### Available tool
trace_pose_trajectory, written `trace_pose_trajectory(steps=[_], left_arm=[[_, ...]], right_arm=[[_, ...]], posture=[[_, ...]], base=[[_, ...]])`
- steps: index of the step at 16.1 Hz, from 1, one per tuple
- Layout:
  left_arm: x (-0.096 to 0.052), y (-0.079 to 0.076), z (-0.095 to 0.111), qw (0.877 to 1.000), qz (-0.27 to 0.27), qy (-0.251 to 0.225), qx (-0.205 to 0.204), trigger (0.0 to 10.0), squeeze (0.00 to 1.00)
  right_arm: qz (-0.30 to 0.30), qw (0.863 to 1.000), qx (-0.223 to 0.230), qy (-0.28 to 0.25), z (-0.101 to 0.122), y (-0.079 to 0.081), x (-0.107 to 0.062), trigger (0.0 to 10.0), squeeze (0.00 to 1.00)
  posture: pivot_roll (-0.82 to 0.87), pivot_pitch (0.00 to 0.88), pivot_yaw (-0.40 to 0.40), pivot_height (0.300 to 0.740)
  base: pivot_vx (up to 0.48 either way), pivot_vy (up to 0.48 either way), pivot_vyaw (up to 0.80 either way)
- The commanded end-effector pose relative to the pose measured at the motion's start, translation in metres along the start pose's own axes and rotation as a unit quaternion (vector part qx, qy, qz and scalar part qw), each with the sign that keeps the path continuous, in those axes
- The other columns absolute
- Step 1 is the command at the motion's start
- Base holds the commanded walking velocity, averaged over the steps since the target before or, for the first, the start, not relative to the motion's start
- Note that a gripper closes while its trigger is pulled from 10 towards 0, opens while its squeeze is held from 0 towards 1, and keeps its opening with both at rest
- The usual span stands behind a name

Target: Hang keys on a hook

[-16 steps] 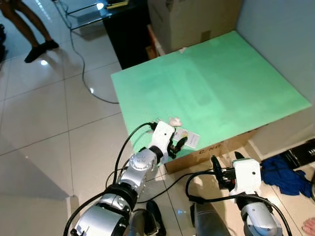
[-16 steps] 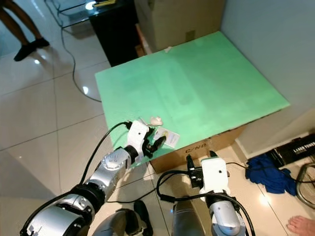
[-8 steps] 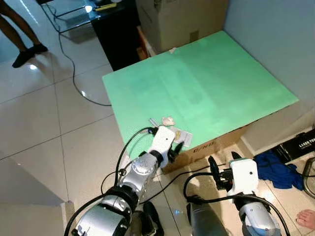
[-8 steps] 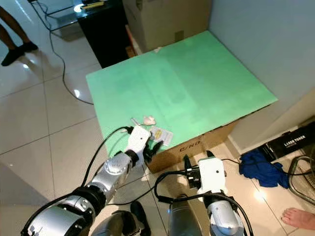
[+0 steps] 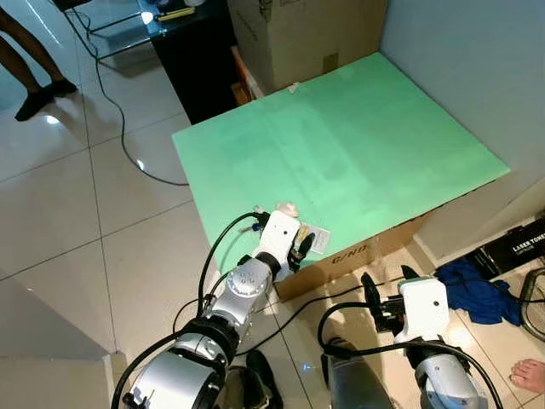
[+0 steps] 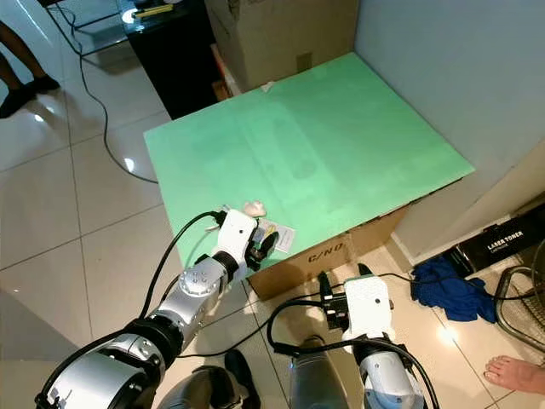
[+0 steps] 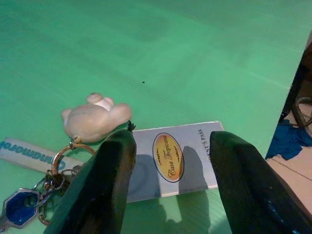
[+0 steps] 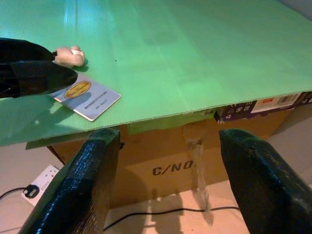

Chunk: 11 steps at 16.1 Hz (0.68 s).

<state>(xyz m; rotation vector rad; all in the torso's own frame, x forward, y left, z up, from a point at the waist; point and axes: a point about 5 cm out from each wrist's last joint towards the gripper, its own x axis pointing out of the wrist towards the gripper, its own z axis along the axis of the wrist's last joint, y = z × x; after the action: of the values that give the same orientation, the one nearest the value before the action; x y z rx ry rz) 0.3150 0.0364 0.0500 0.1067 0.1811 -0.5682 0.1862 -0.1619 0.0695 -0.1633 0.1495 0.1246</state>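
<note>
L gripper over near-left corner of green board, fingers parted wide, holding nothing, straddling resident's pass card. Keys w/ bear charm lie flat just left of card. R gripper near side of cardboard box, open wide, empty.

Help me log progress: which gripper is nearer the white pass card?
Left. The left gripper hangs open right over the white pass card on the green board. The right gripper is open too, beside the cardboard box, off the board.
</note>
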Motion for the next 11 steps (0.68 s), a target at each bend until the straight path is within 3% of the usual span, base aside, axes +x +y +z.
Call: trace_pose_trajectory(steps=[1,6,11], left_arm=[[-0.002,0.001,-0.005,1.0,0.007,0.012,0.0,10.0,0.0],[0.0,0.004,-0.007,0.999,0.019,0.038,-0.003,10.0,0.0],[-0.001,0.014,-0.013,0.994,0.059,0.073,-0.047,10.0,0.0]], right_arm=[[0.003,1.0,0.006,0.008,-0.002,0.003,-0.003,10.0,0.0],[0.004,1.0,0.008,0.01,-0.001,0.005,-0.005,10.0,0.0],[0.003,1.0,0.009,0.016,-0.002,0.006,-0.01,10.0,0.0]], posture=[[-0.46,0.25,0.157,0.74],[-0.47,0.262,0.153,0.74],[-0.47,0.273,0.156,0.74]], base=[[0.0,0.0,0.0],[0.0,0.0,0.0],[0.0,0.0,0.0]])
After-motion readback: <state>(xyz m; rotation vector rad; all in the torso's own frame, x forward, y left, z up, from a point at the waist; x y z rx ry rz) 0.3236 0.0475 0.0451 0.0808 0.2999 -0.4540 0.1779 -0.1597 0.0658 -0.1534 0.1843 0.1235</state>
